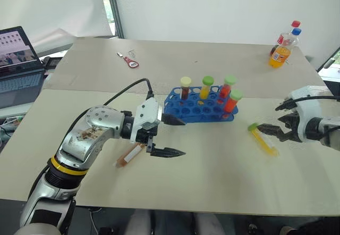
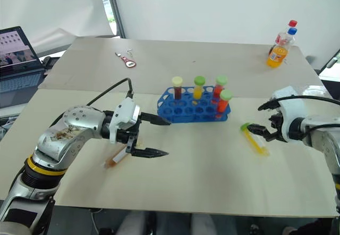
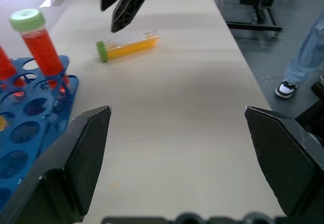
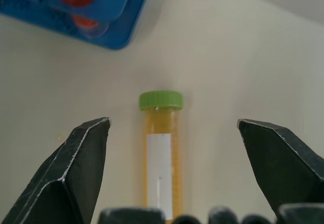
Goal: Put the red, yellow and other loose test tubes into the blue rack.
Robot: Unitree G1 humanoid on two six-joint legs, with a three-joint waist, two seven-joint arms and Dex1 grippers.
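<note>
On the pale table point(image 1: 212, 182), the blue rack point(image 1: 201, 107) holds four test tubes; a yellow tube point(image 1: 262, 139) lies flat beside it. The right gripper point(image 1: 276, 119), jaws apart, should straddle its label squarely before closing; the left gripper point(image 1: 172, 136) is also spread wide.

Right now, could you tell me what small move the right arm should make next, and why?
Probably lower the right gripper and close it on the yellow test tube. Its fingers stand open on either side of that tube, which lies flat on the table, outside the blue rack where four tubes already stand.
</note>
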